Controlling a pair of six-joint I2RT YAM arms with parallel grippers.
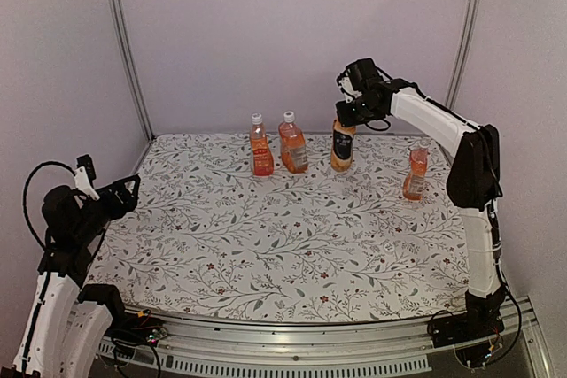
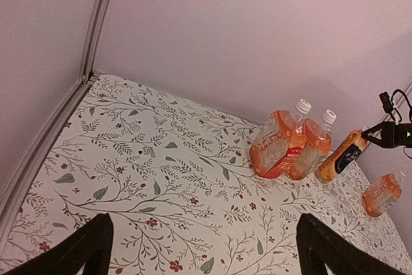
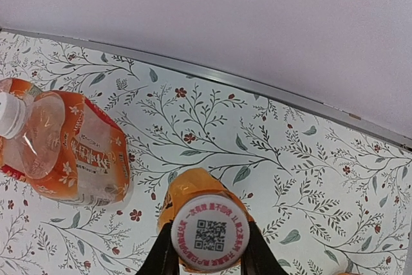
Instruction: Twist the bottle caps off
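Observation:
Four clear bottles of orange drink stand along the back of the floral table. The two left ones carry white bottle caps. My right gripper sits on top of the third bottle. In the right wrist view this gripper is shut on that bottle's white cap, which bears a QR code, one finger on each side. The fourth bottle stands apart at the right; its top is too small to make out. My left gripper hangs open at the left edge, holding nothing.
Pale walls close in the table on the back and both sides, with metal posts in the rear corners. A metal rail runs along the back edge just behind the bottles. The right arm's upright link stands near the fourth bottle.

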